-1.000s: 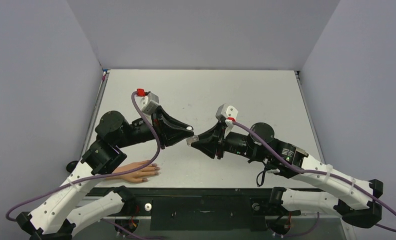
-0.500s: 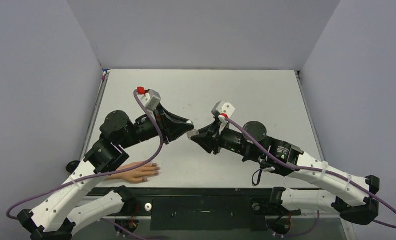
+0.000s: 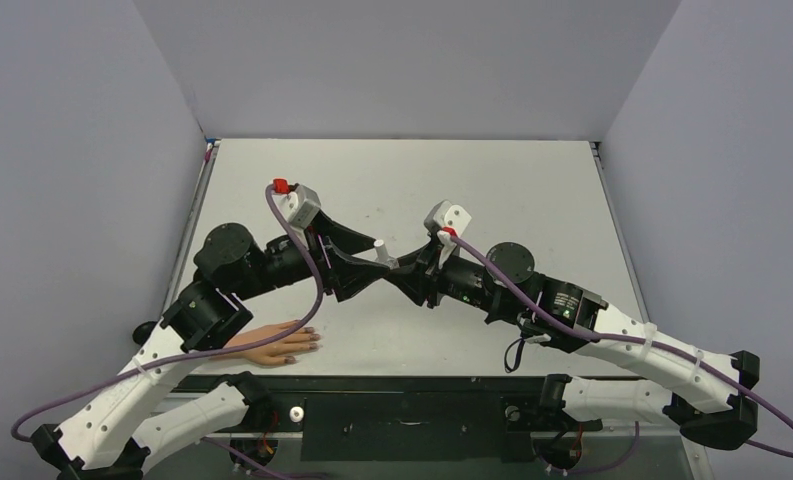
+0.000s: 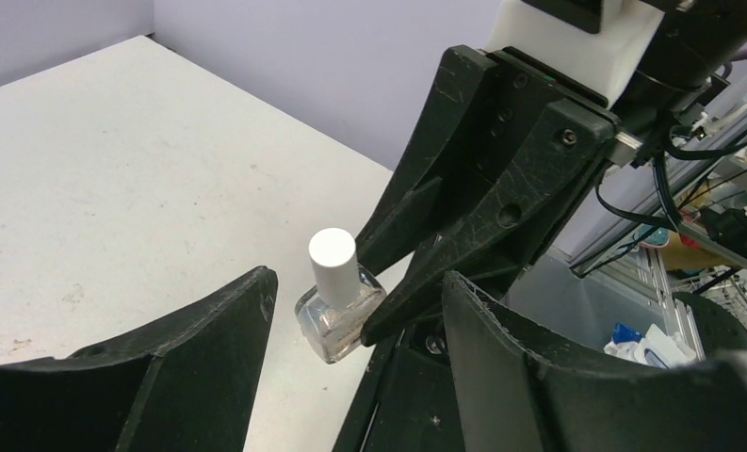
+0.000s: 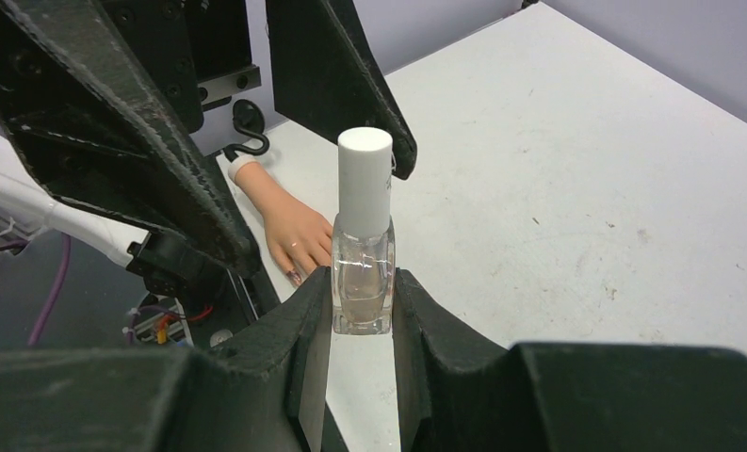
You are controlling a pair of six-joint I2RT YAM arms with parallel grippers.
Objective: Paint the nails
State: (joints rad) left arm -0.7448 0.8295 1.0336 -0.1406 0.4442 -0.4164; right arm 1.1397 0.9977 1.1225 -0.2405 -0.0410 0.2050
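Observation:
My right gripper is shut on a tiny clear bottle, held upright above the table with its white cap on. My left gripper is open, one finger on each side of the cap without touching it. In the top view the two grippers meet over the table's middle, left gripper facing right gripper. The peach fake hand lies flat at the near left edge. Its dark nails point right. One nail shows in the right wrist view.
The white table is walled in by grey panels on three sides. A purple cable loops from the left wrist over the left arm. The left arm's elbow hangs out past the table's near left corner.
The left gripper, shut at the bottle's cap before, has opened and now straddles the cap. The right gripper still holds the bottle in about the same place.

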